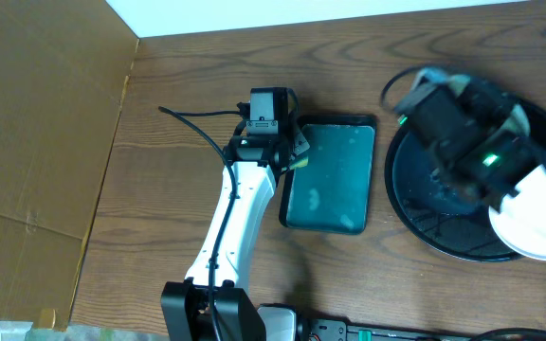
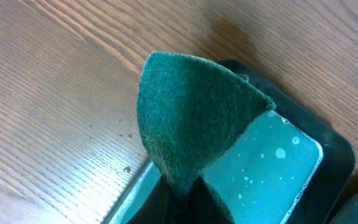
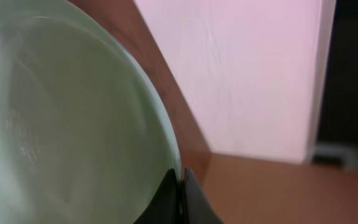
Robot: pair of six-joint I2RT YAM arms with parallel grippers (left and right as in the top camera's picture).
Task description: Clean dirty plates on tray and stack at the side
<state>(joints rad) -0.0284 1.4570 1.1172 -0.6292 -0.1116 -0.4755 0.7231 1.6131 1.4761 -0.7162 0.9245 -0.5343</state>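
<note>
The round black tray lies at the right of the table. My right gripper is shut on the rim of a pale blue-green plate and holds it tilted. From overhead the plate shows over the round tray, mostly hidden by the right arm. Another plate, a white one, lies at the round tray's lower right. My left gripper is shut on a green scouring pad over the left edge of the teal tray. From overhead that gripper sits at the teal tray's left rim.
The rectangular teal tray holds soapy water and lies between the two arms. Water drops lie on the wood beside it. A cardboard sheet covers the left of the table. A black cable runs to the left arm.
</note>
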